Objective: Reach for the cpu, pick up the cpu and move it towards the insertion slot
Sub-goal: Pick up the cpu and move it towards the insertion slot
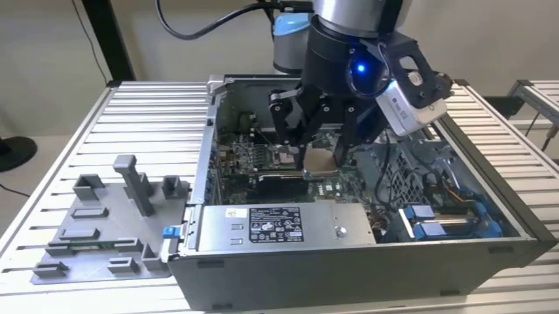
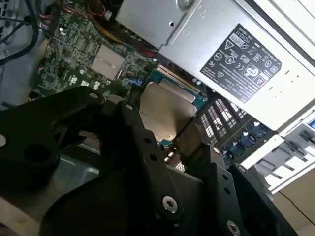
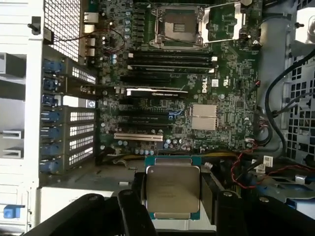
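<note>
The gripper (image 1: 317,159) is over the open computer case (image 1: 489,216), and its black fingers (image 3: 135,199) are closed on two opposite edges of the cpu (image 3: 173,191), so the pick-up looks done and the step in hand is the carry towards the insertion slot (image 3: 178,25). In the first wrist view the chip sits flat between the fingers, metal face up, its greenish rim showing along the free sides. It hangs above the green circuit board (image 3: 221,132), close to the long grey box with the white label (image 1: 275,226). In the second wrist view the same chip (image 2: 170,105) is seen at a tilt, with that labelled box just behind it. The slot, a shiny frame with a dark centre and its cover plate swung aside, lies well apart from the chip at the far end of the board, beyond the rows of long black connectors. In the exterior view the grey plastic tray (image 1: 96,226) of blocks and posts rests on the slatted surface (image 1: 144,124) to the exterior view's left of the case. Judging from this, the carry calls for a level, steady travel across the board, keeping clear of the cables and upright parts and holding the chip square to the frame.
</note>
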### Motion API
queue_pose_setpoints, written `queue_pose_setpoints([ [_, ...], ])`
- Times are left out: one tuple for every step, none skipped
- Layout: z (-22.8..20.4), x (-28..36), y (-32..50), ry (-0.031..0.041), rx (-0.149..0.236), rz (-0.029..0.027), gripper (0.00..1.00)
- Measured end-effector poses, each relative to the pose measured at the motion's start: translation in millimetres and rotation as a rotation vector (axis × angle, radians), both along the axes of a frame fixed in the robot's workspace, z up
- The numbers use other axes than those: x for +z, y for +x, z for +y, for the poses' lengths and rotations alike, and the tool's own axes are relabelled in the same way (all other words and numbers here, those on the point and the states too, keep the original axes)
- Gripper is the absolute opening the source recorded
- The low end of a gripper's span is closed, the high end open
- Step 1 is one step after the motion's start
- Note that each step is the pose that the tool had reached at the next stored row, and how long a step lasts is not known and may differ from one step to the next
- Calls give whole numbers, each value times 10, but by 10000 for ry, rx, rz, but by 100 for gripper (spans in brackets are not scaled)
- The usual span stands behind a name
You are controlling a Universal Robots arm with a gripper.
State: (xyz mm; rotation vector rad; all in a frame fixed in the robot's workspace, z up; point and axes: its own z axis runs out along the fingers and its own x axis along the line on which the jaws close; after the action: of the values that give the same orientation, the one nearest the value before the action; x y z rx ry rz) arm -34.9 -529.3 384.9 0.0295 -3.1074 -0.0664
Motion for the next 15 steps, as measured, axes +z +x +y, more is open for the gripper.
queue_pose_setpoints([
  [11,-1,42,0,1,0,0],
  [23,-2,83,0,1,0,0],
  [32,-3,119,-1,0,0,0],
  [40,-4,151,0,1,0,0],
  [46,-4,178,-1,0,0,0],
  [51,-4,200,0,1,0,0],
  [55,-5,219,0,1,0,0],
  [56,-5,231,0,1,0,0],
  [56,-5,235,0,1,0,0],
  [56,-5,236,0,0,0,0],
  [57,-5,236,0,0,0,0],
  [57,-4,236,-2,-1,0,0],
  [57,-5,237,-1,1,0,0],
  [57,-5,237,-1,0,0,0],
  [57,-5,238,-1,0,0,0],
])
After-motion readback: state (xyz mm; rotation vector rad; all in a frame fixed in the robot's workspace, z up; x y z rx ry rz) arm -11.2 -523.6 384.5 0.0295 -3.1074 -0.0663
